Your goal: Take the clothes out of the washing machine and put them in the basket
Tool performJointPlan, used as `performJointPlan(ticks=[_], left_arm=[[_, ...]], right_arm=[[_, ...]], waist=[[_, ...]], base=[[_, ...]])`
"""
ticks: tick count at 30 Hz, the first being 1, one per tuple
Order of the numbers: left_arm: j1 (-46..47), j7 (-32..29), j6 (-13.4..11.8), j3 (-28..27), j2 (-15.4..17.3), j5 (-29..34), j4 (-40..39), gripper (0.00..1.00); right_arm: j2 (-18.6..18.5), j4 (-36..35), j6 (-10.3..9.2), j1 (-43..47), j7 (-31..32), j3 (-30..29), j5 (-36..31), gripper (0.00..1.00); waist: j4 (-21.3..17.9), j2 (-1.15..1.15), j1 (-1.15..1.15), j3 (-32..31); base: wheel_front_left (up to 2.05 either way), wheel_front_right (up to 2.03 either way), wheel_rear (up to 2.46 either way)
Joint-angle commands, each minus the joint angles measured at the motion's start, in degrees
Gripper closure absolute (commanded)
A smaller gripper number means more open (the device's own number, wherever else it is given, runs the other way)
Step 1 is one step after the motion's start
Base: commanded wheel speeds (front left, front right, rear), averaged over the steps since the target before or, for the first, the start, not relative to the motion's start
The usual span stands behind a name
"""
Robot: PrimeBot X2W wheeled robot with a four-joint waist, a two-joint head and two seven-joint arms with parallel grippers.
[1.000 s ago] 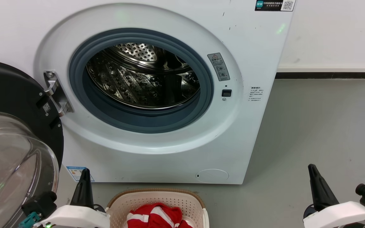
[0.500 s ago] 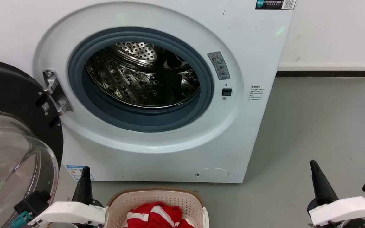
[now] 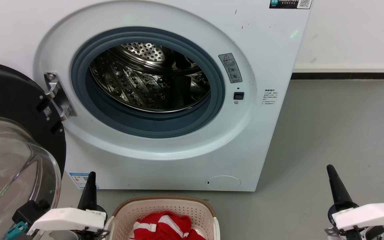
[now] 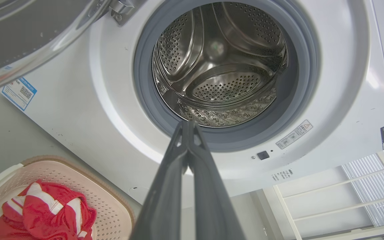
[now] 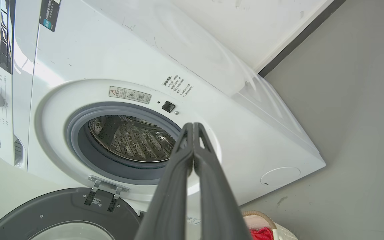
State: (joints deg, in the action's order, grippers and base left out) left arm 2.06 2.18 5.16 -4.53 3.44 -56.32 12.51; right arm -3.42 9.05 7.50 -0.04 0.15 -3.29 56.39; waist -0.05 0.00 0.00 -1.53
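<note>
Closest to me, my left end effector (image 3: 91,177), two long dark fingers on a white wrist, has its fingers pressed together with nothing between them. My right end effector (image 3: 330,170) is likewise closed on nothing, and each wrist view shows the pair of tips meeting. Just beside the left one, on its inner side, stands the small cream perforated plastic basket (image 3: 165,200) with a brown rim. The bright red soft fabric clothes (image 3: 160,227) with white panels and thin white stripes lie bunched inside it, below the rim, touching neither end effector. The right end effector is well apart from the basket, with bare grey floor (image 3: 338,133) between them. To my left the black-framed clear glass door (image 3: 12,100) stands swung wide open. Beyond the basket rises the large white front-loading washing machine (image 3: 265,60), its round grey rubber-rimmed porthole (image 3: 145,128) uncovered. Deepest of all, the perforated steel drum (image 3: 148,78) shows only bare shining metal. I see no fabric in it, though the lowest strip just behind the grey rim is hidden from my head camera. I judge the task as good as done: the clothes are out of the machine and in the basket, and I see nothing left to grasp, so at most a last check of the drum is called for.
</note>
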Motion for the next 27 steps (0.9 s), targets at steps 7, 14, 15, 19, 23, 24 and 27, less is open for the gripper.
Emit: performJointPlan(ticks=[7,14,15,19,23,24,27], left_arm=[[1.9,-1.3,0.7,-0.5,0.0,-5.7,-0.1,1.0],[2.3,-2.4,1.0,-0.8,-0.1,-10.0,0.1,1.0],[2.4,-2.5,1.0,-0.8,-0.1,-10.6,0.1,1.0],[2.5,-3.0,1.0,-0.9,-0.1,-12.3,0.2,1.0],[2.7,-3.5,1.2,-1.0,-0.2,-14.6,0.4,1.0],[2.7,-3.7,1.3,-1.0,-0.2,-15.2,0.4,1.0],[2.9,-4.1,1.4,-1.1,-0.2,-16.8,0.5,1.0]], right_arm=[[-0.4,0.4,0.0,-2.1,0.9,-0.4,6.0,1.0],[-0.4,1.1,0.0,-2.8,1.6,-0.7,10.4,1.0],[-0.4,1.1,-0.01,-2.9,1.7,-0.7,11.0,1.0],[-0.4,1.4,0.0,-3.1,1.9,-0.8,12.8,1.0],[-0.4,1.7,0.0,-3.5,2.3,-1.0,15.2,1.0],[-0.4,1.8,0.0,-3.6,2.4,-1.0,15.7,1.0],[-0.4,2.1,0.0,-3.8,2.7,-1.1,17.3,1.0]], waist=[[0.0,0.0,0.0,0.2],[0.0,0.0,0.0,0.4],[0.0,0.0,0.0,0.4],[0.0,0.0,0.0,0.5],[0.0,0.0,0.0,0.6],[0.0,0.0,0.0,0.6],[0.0,0.0,0.0,0.7]], base=[[0.0,0.0,0.0],[0.0,0.0,0.0],[0.0,0.0,0.0],[0.0,0.0,0.0],[0.0,0.0,0.0],[0.0,0.0,0.0],[0.0,0.0,0.0]])
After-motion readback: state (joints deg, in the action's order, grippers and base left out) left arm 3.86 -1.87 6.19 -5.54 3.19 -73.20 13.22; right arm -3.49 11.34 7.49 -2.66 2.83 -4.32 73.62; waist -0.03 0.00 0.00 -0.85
